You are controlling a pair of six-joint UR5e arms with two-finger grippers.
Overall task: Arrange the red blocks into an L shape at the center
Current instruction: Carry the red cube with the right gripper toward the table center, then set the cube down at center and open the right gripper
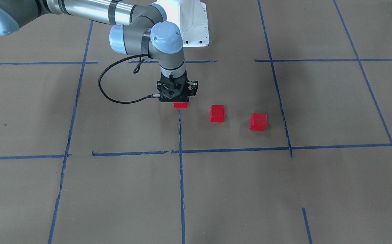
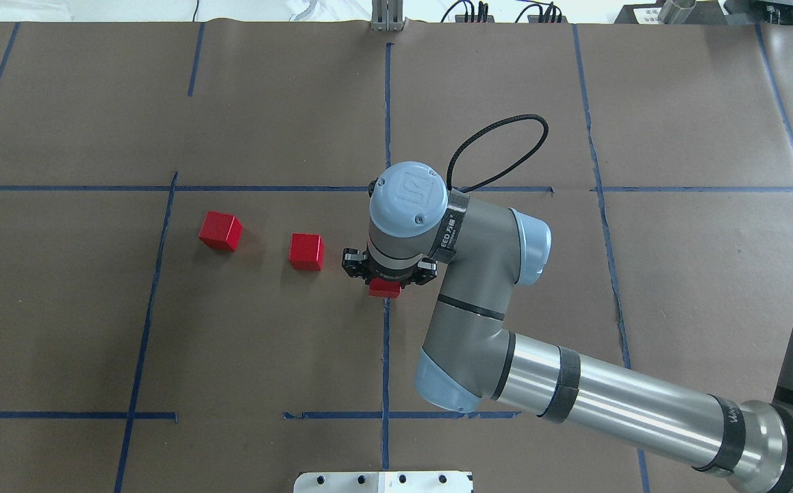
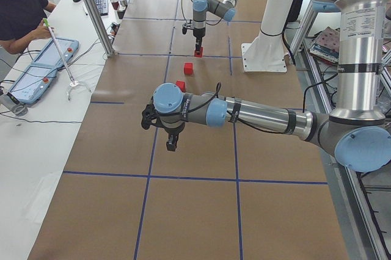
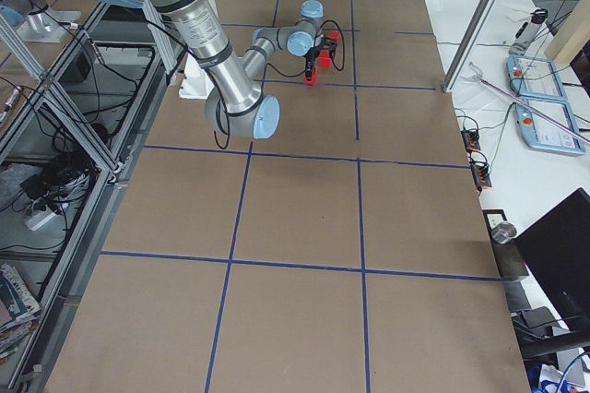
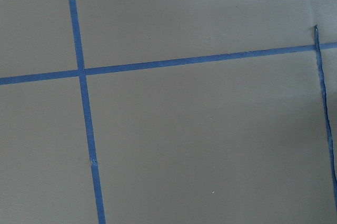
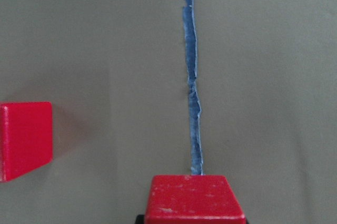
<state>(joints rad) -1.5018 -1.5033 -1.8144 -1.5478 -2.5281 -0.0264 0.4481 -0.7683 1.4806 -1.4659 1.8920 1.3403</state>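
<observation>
Right gripper [image 2: 386, 277] points straight down, apparently clamped on block 1 [image 2: 384, 290], which sits on the tape line [image 2: 385, 356] at center [image 2: 342, 329]; jaws hidden. Overhead: block 2 [image 2: 306, 251] and block 3 [image 2: 220, 230] at 9 o'clock, apart. Only the right wrist view shows block 1's scuffed top. Left gripper [image 3: 172, 145]: opening can't be told.

Bright, even, diffuse light; soft faint shadows; slightly soft wrist close-ups.
</observation>
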